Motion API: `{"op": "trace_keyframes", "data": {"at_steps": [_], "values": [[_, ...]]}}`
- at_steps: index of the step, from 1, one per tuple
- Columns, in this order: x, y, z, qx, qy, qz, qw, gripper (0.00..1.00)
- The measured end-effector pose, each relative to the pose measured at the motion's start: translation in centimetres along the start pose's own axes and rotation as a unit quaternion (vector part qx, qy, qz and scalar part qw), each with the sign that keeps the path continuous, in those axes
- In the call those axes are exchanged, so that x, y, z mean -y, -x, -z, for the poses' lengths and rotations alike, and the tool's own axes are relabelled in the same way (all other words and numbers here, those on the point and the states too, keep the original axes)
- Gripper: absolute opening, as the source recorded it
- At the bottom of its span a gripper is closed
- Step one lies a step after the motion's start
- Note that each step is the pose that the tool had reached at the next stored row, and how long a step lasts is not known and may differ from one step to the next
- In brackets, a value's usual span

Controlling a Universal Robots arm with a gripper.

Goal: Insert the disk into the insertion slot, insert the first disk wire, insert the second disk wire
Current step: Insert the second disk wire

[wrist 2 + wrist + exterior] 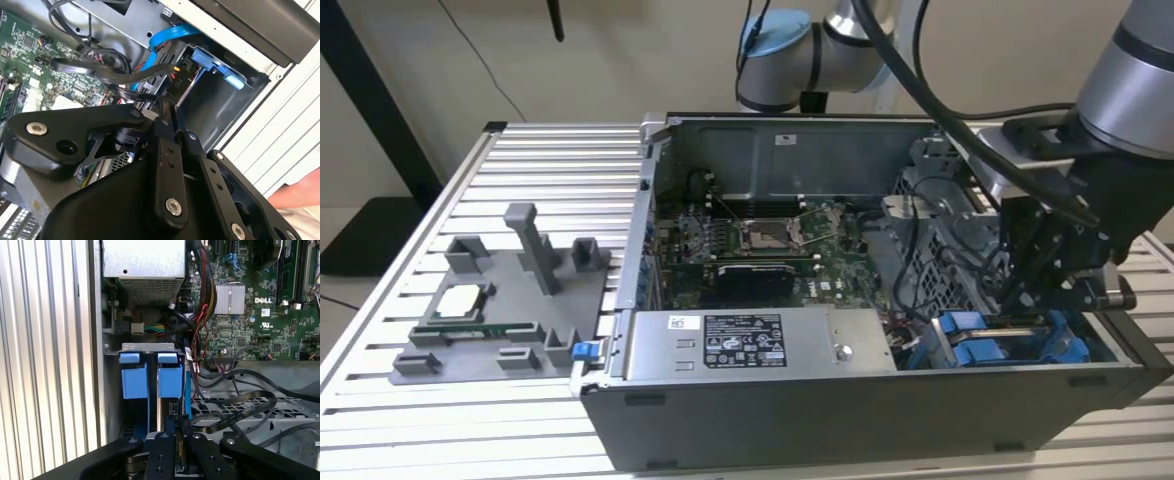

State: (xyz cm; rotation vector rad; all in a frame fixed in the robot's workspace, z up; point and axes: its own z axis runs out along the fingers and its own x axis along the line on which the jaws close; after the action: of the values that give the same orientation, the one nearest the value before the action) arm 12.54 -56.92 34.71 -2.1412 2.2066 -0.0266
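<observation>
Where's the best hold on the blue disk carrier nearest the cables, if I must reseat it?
Likely its exposed blue end tab, coming straight in through the bay's open mouth. The carrier stands edge-on in the drive cage. The neighbouring carrier and the cables shut in its broad faces, so that end looks freest.

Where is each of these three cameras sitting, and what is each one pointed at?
Exterior view: off the arm, looking down on the open grey computer case on a slatted table; the silver arm and black gripper hang over the blue drive bays.
First wrist view: on the arm, facing the blue plastic carrier frames and green motherboard; gripper at the edge.
Second wrist view: on the arm, past the gripper toward black cables.
All share the gripper and case.
</observation>
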Motion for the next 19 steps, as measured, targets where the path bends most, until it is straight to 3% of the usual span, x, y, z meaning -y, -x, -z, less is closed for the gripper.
{"op": "trace_keyframes", "data": {"at_steps": [19], "values": [[0.08, -0.01, -0.52, -0.0001, -0.0001, -0.003, 1.0, 0.0]]}}
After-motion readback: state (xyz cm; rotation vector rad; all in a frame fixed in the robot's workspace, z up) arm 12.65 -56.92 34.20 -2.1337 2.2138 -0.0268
